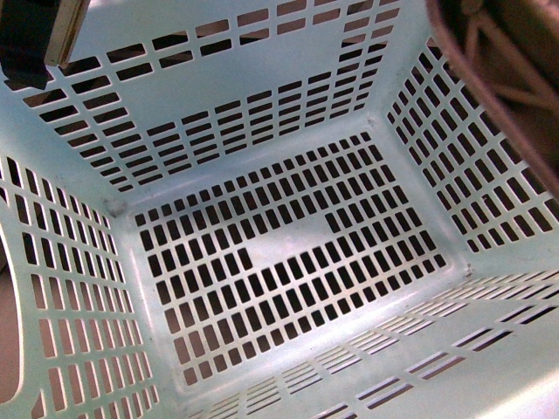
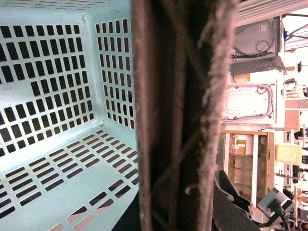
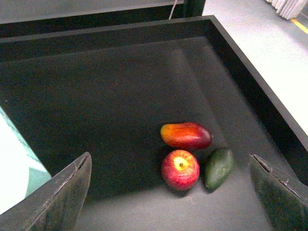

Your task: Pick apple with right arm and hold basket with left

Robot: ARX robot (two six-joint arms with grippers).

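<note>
The pale mint-green basket (image 1: 288, 140) fills the front view, seen from above into its slotted floor, with nothing inside. Its brown ribbed handle (image 2: 178, 96) runs straight through the left wrist view, and my left gripper (image 2: 179, 214) is shut on it, its fingers mostly hidden behind the handle. In the right wrist view the red apple (image 3: 180, 169) lies stem dimple up on a black tray. My right gripper (image 3: 169, 199) hangs open above it. The apple sits between the two wide-apart fingers (image 3: 60, 197), about midway, untouched.
A red-orange oblong fruit (image 3: 186, 135) touches the apple on one side and a dark green avocado-like fruit (image 3: 217, 167) lies on the other. The black tray has a raised rim (image 3: 250, 82). A basket corner (image 3: 14, 166) shows beside it. Shelving and machines (image 2: 250, 106) stand behind.
</note>
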